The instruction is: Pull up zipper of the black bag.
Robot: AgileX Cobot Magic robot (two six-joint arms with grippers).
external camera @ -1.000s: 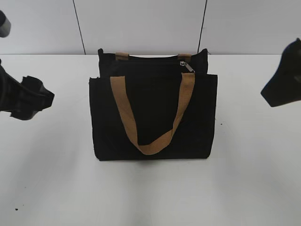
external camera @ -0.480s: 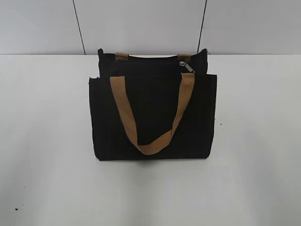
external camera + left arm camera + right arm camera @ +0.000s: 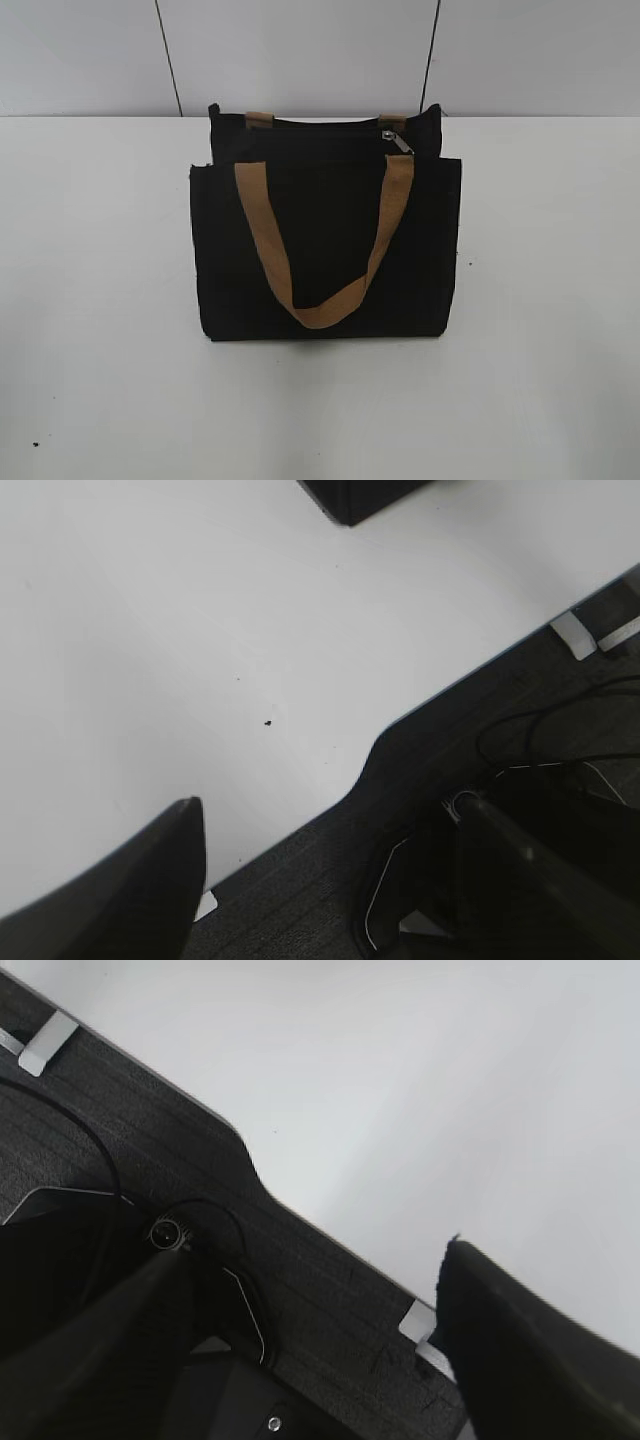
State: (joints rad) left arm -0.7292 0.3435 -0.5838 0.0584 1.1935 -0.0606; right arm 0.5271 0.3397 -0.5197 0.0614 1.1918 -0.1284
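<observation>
Both arms, seen at the side edges of the exterior view a second ago, are gone from it now. Left hand (image 3: 330, 880) and right hand (image 3: 310, 1340) are hanging open over the table's (image 3: 100, 300) near edge. Toward the far edge, the black bag (image 3: 325, 250) is standing upright, tan handle drooping, its zipper (image 3: 399, 141) sitting at the top right end.

The exterior view looks down at a slant on the table (image 3: 100, 350); both wrist views overlook its near edge.
</observation>
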